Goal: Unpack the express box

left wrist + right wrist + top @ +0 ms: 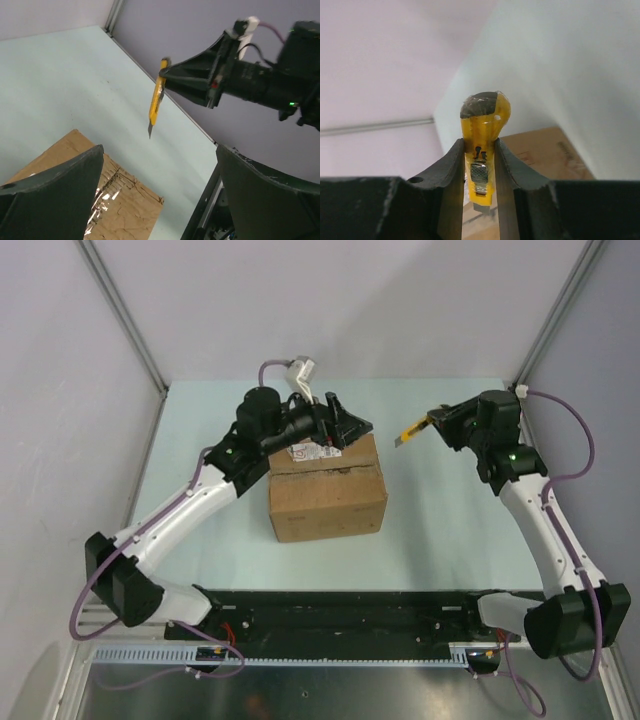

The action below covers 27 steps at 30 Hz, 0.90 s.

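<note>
So the express box point(327, 490) is sitting mid-worktop point(450, 530), a touch left of centre. The left claw point(350, 425) is hanging over its back edge. Off to the right and behind, the right claw point(432, 420) is holding the utility knife point(410, 430) up in the air, apart from the box.

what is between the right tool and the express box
Nothing visible: only bare table lies between the right tool, shut on the knife, and the express box. The open left tool hangs over the box's far edge.
</note>
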### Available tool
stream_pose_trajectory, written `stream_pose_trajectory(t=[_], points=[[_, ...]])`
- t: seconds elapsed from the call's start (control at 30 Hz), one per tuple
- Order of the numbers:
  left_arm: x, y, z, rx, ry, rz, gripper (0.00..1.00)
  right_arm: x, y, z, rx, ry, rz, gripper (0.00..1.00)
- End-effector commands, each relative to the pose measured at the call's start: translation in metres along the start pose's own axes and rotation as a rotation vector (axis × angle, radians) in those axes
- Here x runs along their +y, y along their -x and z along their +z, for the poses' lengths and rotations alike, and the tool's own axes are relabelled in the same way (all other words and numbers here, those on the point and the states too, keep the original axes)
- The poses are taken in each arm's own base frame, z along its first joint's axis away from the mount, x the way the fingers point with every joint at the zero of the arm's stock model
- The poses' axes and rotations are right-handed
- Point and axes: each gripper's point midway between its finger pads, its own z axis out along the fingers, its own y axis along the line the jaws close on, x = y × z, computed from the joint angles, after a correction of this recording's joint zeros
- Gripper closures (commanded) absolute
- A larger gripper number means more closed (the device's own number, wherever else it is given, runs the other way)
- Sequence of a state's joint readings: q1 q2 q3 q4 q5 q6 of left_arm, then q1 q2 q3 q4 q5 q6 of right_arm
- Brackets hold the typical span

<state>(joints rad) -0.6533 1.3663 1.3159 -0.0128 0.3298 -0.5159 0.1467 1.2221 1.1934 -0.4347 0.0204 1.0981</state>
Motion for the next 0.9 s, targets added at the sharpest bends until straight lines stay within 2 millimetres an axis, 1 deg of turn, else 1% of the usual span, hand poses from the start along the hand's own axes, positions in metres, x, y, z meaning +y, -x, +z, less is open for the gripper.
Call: stream_pose_trajectory(t=[0.0,0.03,0.1,0.13,0.17,0.27,0.33,0.37,0.4,0.47,0.5,0.57,0.63,0.67,0.73,0.83,0.87], points=[[-0.028,0.027,0.008,-0.086,-0.099,0.010,0.00,0.076,0.006,-0.040,-0.036,0.261,0.022,1.00],[-0.030,0.025,0.009,-0.081,-0.107,0.008,0.00,0.084,0.001,-0.046,-0.012,0.295,0.025,1.00],[-0.036,0.019,0.013,-0.084,-0.118,0.020,0.00,0.099,-0.001,-0.055,-0.002,0.351,0.051,1.00],[-0.036,0.017,0.015,-0.091,-0.116,0.034,0.00,0.104,-0.006,-0.059,0.016,0.371,0.061,1.00],[-0.037,0.016,0.016,-0.098,-0.113,0.041,0.00,0.108,-0.005,-0.062,0.021,0.382,0.094,1.00],[-0.046,0.022,0.015,-0.177,-0.125,0.066,0.00,0.119,-0.009,-0.070,0.036,0.411,0.138,1.00],[-0.059,0.028,0.013,-0.235,-0.156,0.114,0.00,0.127,-0.012,-0.074,0.045,0.423,0.161,1.00],[-0.066,0.026,0.014,-0.238,-0.168,0.129,0.00,0.131,-0.011,-0.076,0.045,0.434,0.163,1.00],[-0.068,0.026,0.016,-0.246,-0.166,0.138,0.00,0.134,-0.012,-0.077,0.051,0.433,0.171,1.00],[-0.068,0.022,0.020,-0.242,-0.159,0.144,0.02,0.143,-0.013,-0.080,0.065,0.456,0.173,1.00],[-0.065,0.021,0.021,-0.245,-0.140,0.136,0.02,0.146,-0.014,-0.082,0.071,0.466,0.177,1.00],[-0.054,0.023,0.025,-0.266,-0.082,0.117,0.02,0.152,-0.017,-0.086,0.082,0.487,0.172,1.00],[-0.045,0.031,0.025,-0.301,-0.025,0.097,0.01,0.154,-0.017,-0.089,0.086,0.495,0.169,1.00],[-0.042,0.031,0.027,-0.304,-0.014,0.095,0.00,0.156,-0.017,-0.090,0.089,0.499,0.167,1.00],[-0.042,0.036,0.027,-0.321,-0.002,0.095,0.00,0.156,-0.019,-0.091,0.097,0.502,0.163,1.00],[-0.044,0.037,0.031,-0.315,-0.017,0.104,0.00,0.157,-0.020,-0.091,0.106,0.505,0.163,1.00],[-0.047,0.036,0.032,-0.308,-0.034,0.107,0.03,0.158,-0.020,-0.092,0.105,0.507,0.163,1.00]])
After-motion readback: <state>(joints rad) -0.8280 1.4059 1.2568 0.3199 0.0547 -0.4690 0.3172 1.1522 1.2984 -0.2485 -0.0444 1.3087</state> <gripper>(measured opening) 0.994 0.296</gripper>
